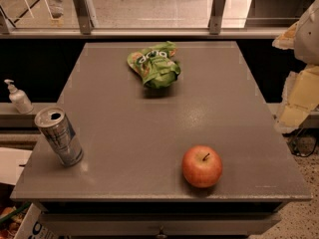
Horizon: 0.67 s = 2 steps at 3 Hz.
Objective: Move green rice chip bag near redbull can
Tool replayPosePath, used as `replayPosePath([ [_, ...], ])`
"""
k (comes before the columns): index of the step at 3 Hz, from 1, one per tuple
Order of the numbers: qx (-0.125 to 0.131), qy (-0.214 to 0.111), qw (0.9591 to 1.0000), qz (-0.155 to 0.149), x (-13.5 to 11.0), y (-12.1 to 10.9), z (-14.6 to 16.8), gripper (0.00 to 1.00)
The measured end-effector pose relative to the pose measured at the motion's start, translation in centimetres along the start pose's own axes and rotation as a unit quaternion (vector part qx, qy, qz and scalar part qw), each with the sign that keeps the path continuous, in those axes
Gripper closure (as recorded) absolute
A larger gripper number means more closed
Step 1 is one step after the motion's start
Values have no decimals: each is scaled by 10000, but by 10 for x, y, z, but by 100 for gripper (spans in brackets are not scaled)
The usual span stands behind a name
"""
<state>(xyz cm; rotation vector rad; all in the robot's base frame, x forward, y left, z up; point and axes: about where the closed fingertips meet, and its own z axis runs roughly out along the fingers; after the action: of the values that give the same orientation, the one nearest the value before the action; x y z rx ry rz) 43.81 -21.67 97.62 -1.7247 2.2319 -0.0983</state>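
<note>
The green rice chip bag (155,64) lies crumpled at the far middle of the grey table (149,128). The redbull can (59,136), silver and blue with an opened top, stands at the table's near left edge. The bag and the can are far apart. My gripper (298,101) shows as white and pale-yellow parts at the right edge of the camera view, beyond the table's right side and away from both things. It holds nothing that I can see.
A red apple (202,166) sits near the table's front right. A white pump bottle (18,97) stands on a ledge left of the table. A railing (149,32) runs behind the table's far edge.
</note>
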Motion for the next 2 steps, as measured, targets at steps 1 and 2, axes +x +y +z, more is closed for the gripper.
replayPosePath([
  [1,1,0,10000,0,0,0,0,0],
  [2,139,-279,9995,-10,-1,-18,13,0],
])
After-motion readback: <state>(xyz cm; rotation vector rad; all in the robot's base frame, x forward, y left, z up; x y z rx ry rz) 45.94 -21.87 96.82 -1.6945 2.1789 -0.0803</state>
